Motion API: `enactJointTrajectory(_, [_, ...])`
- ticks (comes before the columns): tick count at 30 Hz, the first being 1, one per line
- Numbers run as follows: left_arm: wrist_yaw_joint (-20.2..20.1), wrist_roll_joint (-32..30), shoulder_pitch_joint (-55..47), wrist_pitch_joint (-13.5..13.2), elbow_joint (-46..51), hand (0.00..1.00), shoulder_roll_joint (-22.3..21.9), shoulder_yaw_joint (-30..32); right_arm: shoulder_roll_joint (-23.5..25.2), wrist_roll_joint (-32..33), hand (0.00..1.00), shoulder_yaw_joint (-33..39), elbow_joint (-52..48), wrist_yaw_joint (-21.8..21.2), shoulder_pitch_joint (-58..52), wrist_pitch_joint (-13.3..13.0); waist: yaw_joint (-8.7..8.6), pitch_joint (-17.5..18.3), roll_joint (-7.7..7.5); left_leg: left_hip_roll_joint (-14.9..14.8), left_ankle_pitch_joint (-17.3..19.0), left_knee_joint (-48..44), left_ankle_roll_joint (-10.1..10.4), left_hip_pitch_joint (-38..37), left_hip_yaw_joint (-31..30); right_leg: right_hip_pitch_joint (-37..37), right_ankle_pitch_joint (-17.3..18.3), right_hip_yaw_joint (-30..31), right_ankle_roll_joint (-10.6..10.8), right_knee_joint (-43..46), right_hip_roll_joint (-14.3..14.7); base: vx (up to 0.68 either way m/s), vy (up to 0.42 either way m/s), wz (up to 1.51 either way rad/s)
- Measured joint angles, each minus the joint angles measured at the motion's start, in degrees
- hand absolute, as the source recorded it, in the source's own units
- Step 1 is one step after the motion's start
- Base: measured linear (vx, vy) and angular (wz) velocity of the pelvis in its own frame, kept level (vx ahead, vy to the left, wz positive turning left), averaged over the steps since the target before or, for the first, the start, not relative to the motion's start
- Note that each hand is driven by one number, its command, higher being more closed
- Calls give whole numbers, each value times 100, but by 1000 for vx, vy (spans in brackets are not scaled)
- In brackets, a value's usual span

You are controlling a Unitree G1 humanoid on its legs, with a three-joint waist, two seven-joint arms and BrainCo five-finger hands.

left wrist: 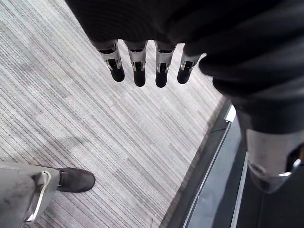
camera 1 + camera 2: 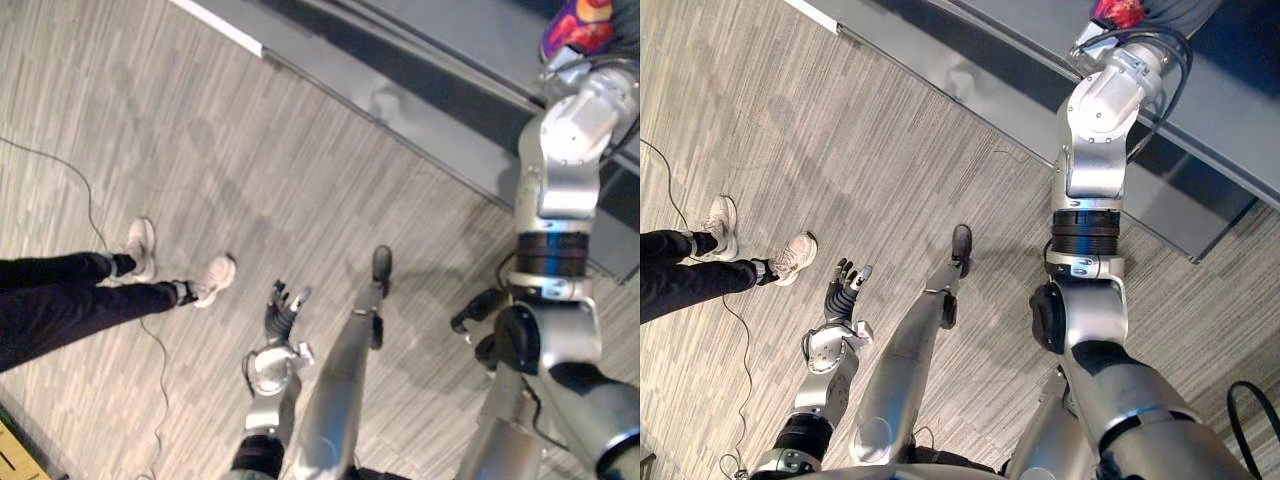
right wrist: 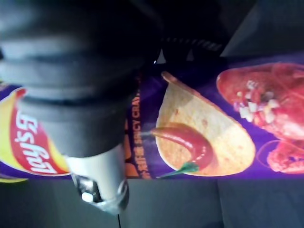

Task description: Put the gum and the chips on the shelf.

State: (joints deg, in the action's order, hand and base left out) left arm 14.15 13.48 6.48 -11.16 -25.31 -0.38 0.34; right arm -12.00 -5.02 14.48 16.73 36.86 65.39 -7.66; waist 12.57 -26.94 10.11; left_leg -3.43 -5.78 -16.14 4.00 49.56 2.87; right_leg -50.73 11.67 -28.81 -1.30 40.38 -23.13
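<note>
Showing beside right hand [image 3: 100,183]: purple chips bag [image 3: 209,118] picturing chip, red chilli.

The chips bag [image 3: 237,161] is showing deep purple, carrying a yellow-and-red logo, a golden chip, a red chili and red shellfish. The carpet floor [image 2: 200,150] is running in fine grey stripes. The person's trousers [image 2: 60,300] are showing black, the sneakers [image 2: 213,278] pale.

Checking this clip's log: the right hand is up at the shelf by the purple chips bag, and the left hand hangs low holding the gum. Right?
No: the left hand holds nothing, its fingers straight above the carpet, as the left wrist view shows. The right hand is up at the shelf by the chips bag.
</note>
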Motion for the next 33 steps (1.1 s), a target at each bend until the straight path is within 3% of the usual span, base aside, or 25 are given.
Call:
enactJointTrajectory(6, [0,203,0,0,3,0,-2,0,-31,-125,100,-183,170,-25,0,-57,-18,0,-1,-26,-23,-9,5,0,37,-12,-1,17,0,-11,20,-7,-30,-2])
enactJointTrajectory(7, [0,204,0,0,3,0,-2,0,-32,-129,0,-212,196,-42,-1,-71,-24,0,-1,-29,-23,-9,5,0,43,-15,-1,20,0,-15,25,-7,-42,-2])
enactJointTrajectory(29, [-80,206,-11,0,-17,0,-72,2,322,-109,0,-382,711,-242,-504,-9,-135,10,-65,-277,111,-309,25,21,212,-36,-5,171,-1,-29,247,-13,-42,-6])
enactJointTrajectory(33, [-83,205,-42,1,-38,0,-97,2,406,-101,0,-437,931,-249,-567,-11,-150,36,-189,-338,140,-315,44,-102,295,12,-8,257,1,-43,316,-11,-53,-13])
